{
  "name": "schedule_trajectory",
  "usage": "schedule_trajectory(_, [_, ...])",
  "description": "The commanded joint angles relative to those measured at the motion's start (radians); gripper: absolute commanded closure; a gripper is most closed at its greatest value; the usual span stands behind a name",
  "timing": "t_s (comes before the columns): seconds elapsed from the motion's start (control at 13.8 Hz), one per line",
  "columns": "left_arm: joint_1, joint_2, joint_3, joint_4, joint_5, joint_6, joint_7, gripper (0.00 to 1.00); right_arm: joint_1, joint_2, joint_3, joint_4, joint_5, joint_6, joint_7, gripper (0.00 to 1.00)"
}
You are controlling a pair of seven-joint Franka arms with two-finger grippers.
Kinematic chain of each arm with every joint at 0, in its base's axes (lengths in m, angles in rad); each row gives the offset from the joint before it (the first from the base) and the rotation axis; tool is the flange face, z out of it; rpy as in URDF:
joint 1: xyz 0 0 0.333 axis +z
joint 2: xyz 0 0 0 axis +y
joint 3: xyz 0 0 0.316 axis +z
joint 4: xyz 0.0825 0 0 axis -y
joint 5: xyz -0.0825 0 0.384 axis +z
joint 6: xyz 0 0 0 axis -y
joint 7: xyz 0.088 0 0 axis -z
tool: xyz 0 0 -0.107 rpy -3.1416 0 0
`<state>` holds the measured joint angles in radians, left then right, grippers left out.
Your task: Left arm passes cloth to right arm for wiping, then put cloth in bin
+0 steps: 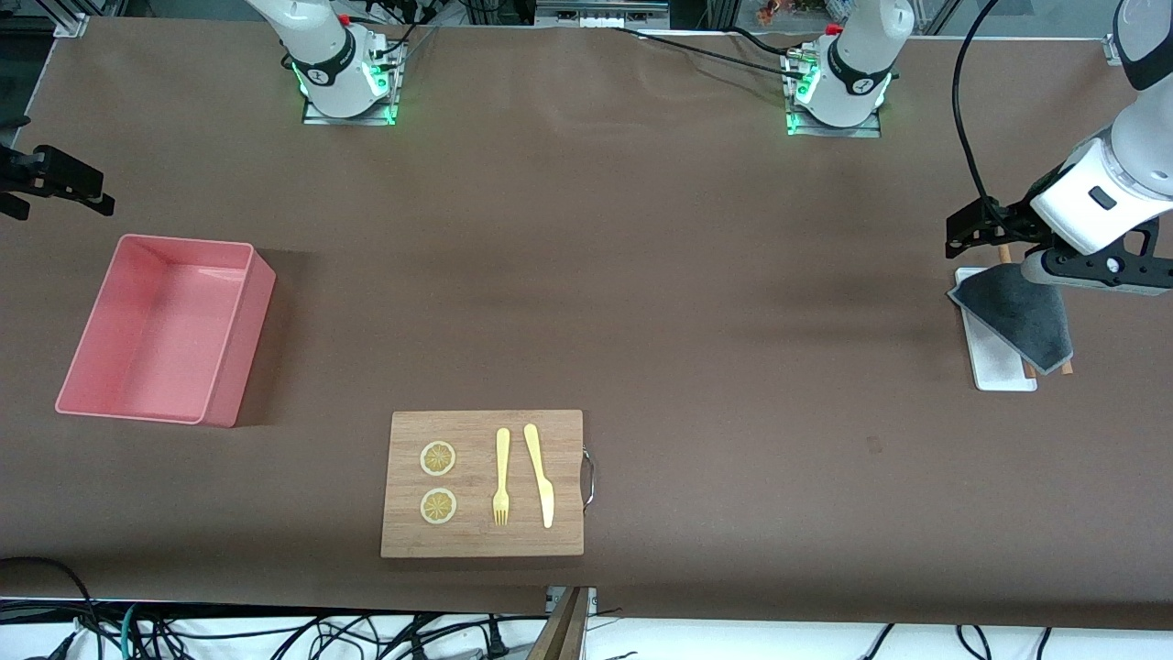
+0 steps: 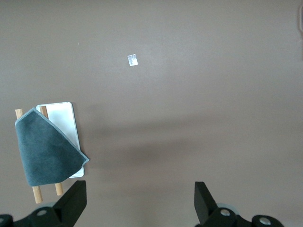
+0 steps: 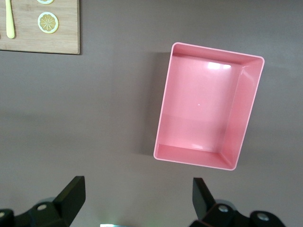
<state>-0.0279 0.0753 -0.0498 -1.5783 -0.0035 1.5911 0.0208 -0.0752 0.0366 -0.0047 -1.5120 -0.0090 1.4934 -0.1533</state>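
Note:
The cloth (image 1: 1017,312), dark grey face up, lies folded over a white tray (image 1: 1001,374) and two wooden sticks at the left arm's end of the table. It also shows in the left wrist view (image 2: 45,151). My left gripper (image 1: 988,229) hangs open and empty over bare table beside the tray; its open jaws show in the left wrist view (image 2: 139,189). The pink bin (image 1: 246,348) stands empty at the right arm's end, also in the right wrist view (image 3: 241,113). My right gripper (image 1: 50,179) is open and empty, up in the air beside the bin (image 3: 138,187).
A wooden cutting board (image 1: 476,541) with two lemon slices, a yellow fork (image 1: 501,475) and a yellow knife (image 1: 541,475) lies near the front camera. Its corner shows in the right wrist view (image 3: 42,40). A small white scrap (image 2: 132,60) lies on the table.

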Motion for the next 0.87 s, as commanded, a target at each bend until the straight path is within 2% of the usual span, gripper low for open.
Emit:
schedule_trajectory(0.0, [0.002, 0.011, -0.001, 0.024, 0.017, -0.022, 0.014, 0.00, -0.003, 0.011, 0.002, 0.022, 0.006, -0.010, 0.009, 0.00])
schedule_trajectory(0.79, [0.005, 0.011, -0.001, 0.020, 0.017, -0.056, 0.019, 0.00, -0.003, 0.009, 0.002, 0.022, 0.007, -0.012, 0.009, 0.00])
